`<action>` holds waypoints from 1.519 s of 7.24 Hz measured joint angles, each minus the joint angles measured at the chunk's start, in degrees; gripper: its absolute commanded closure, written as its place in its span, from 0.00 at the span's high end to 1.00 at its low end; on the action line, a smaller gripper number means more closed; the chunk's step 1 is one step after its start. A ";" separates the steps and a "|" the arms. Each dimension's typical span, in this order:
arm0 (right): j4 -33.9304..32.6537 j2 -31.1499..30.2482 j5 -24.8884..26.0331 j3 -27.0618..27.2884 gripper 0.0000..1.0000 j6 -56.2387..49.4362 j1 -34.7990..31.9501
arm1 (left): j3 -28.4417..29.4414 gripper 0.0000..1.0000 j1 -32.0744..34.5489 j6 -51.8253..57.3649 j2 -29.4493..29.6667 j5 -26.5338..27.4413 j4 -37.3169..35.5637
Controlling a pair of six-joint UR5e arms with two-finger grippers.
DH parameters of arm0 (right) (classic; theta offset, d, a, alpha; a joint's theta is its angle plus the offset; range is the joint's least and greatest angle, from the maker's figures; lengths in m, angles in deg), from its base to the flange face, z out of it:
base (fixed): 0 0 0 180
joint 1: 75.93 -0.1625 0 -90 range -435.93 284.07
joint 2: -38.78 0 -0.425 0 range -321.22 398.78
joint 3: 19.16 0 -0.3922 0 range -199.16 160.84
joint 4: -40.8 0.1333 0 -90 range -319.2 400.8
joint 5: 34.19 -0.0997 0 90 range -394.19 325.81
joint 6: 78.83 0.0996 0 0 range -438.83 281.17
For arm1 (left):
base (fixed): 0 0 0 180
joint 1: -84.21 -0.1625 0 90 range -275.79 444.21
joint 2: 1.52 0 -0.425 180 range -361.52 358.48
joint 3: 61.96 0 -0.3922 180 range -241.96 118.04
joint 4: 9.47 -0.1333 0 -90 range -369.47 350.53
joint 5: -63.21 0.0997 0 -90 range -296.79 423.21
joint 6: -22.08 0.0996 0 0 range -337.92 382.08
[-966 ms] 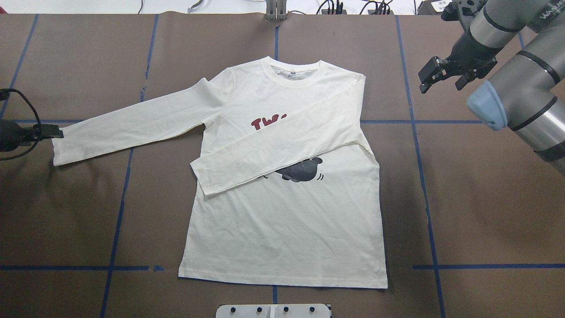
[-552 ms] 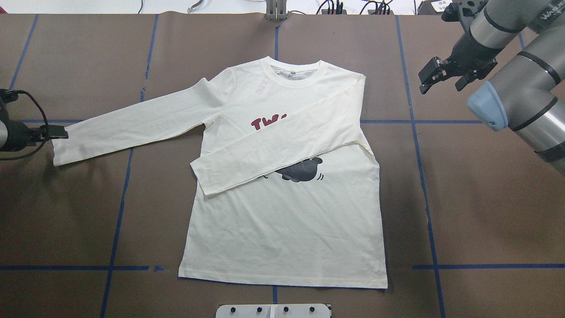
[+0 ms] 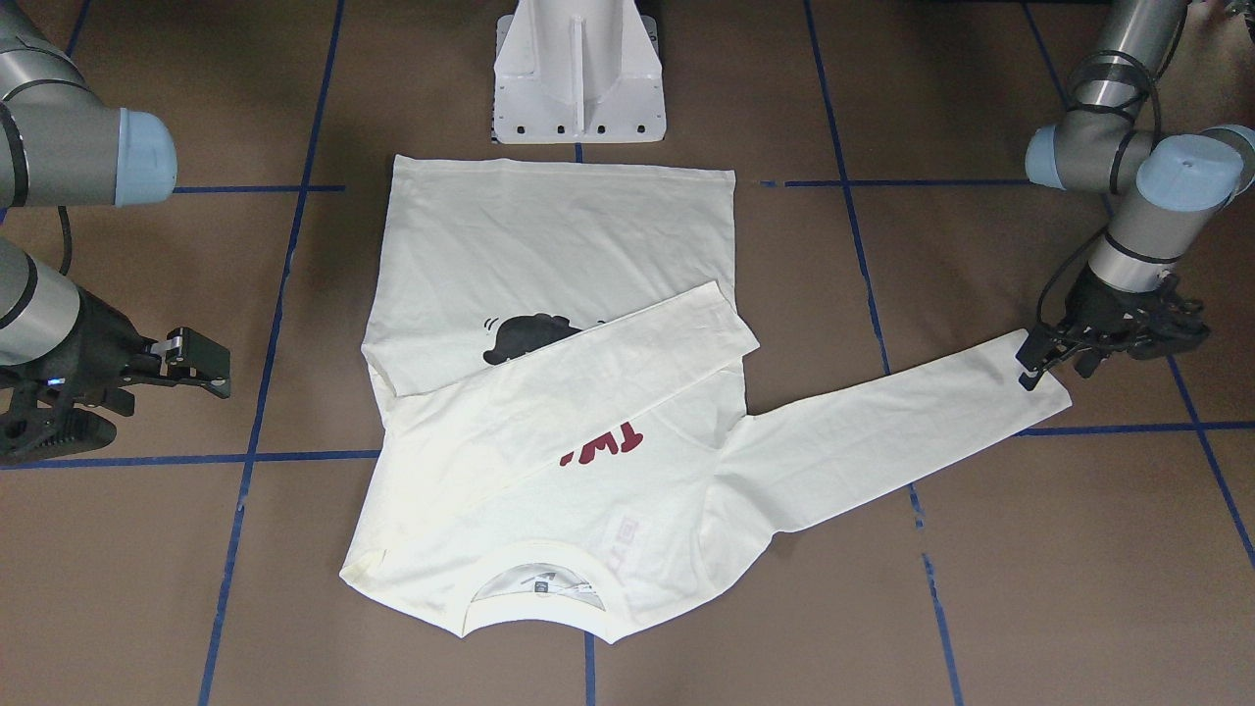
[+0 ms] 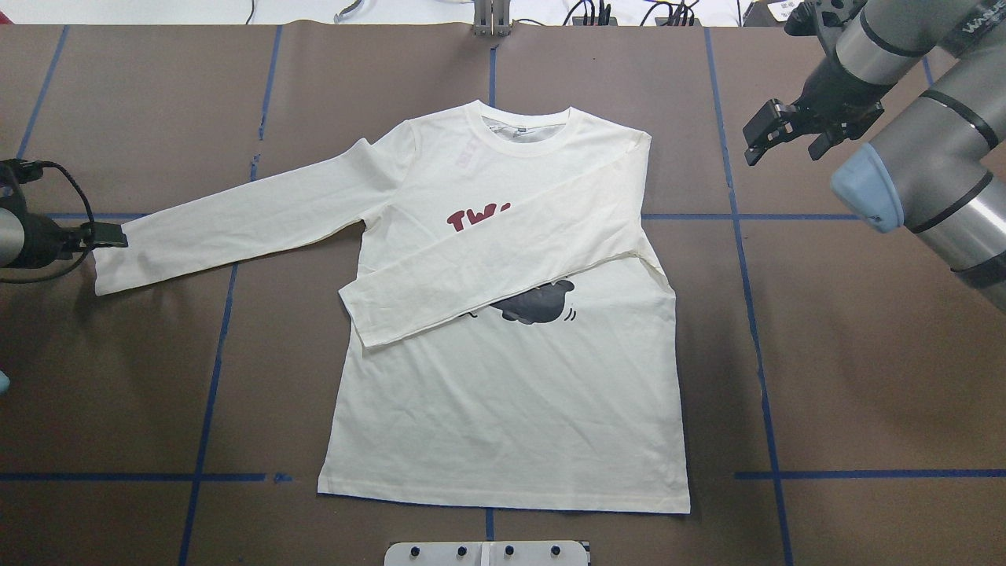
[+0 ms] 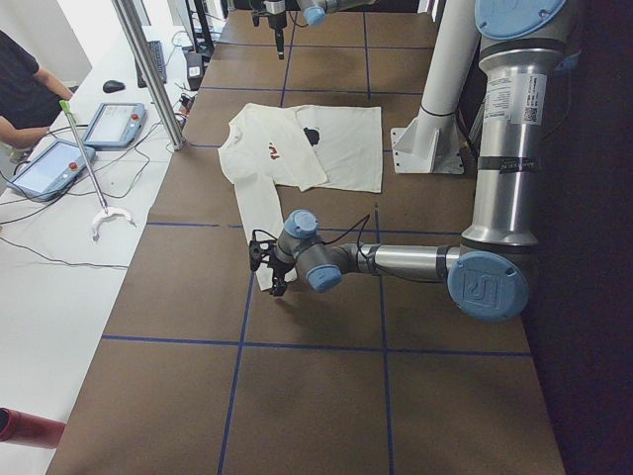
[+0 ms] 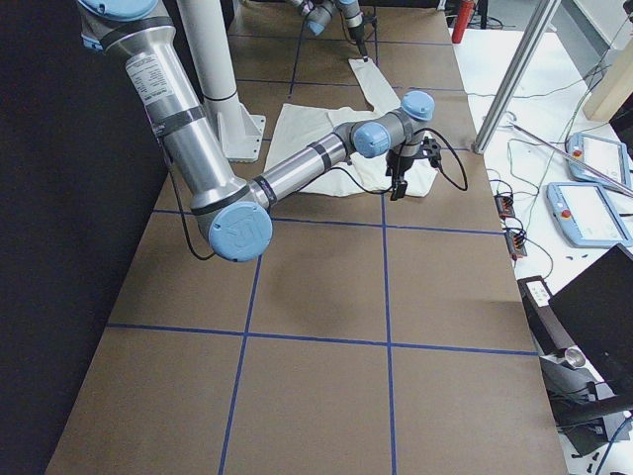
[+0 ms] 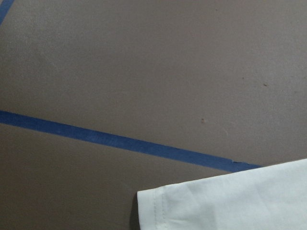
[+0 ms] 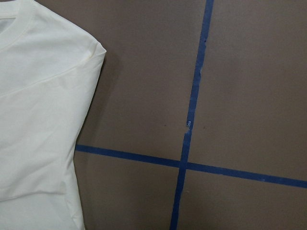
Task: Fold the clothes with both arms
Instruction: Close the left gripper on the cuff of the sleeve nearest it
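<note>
The cream long-sleeved shirt lies flat on the brown table, print side up. One sleeve is folded across the chest and covers part of the red lettering and the black cat. The other sleeve stretches out flat toward my left arm. My left gripper is low at that sleeve's cuff, its fingers apart, and holds nothing. Beyond the shirt's shoulder, off the cloth, my right gripper hovers open and empty.
The white pedestal base stands just past the shirt's hem. Blue tape lines grid the brown table. In the exterior left view a metal post, tablets and a person's arm are at the side bench.
My left gripper has come down a little at the outstretched cuff. My right gripper has barely shifted. The shirt has not moved.
</note>
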 measured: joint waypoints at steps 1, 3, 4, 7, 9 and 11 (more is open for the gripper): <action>-0.05 0.07 0.04 0.01 1.00 0.03 0.01 | 0.00 0.94 -0.02 0.00 -0.16 -0.04 -0.04; -0.16 0.17 0.10 -0.05 1.00 0.04 0.06 | 0.00 0.91 -0.14 0.00 -0.39 -0.10 -0.16; -0.23 0.24 0.11 -0.12 1.00 0.04 0.08 | 0.00 0.87 -0.29 0.00 -0.41 -0.09 -0.19; -0.38 0.46 0.12 -0.26 1.00 0.04 0.17 | -0.07 0.57 -1.25 -0.11 -0.44 -0.12 -0.44; -0.41 0.51 0.12 -0.30 1.00 0.04 0.25 | -0.26 0.39 -1.42 -0.25 -0.49 -0.09 -0.51; -0.42 0.51 0.17 -0.32 1.00 0.04 0.25 | -0.54 0.30 -1.44 -0.28 -0.46 -0.07 -0.56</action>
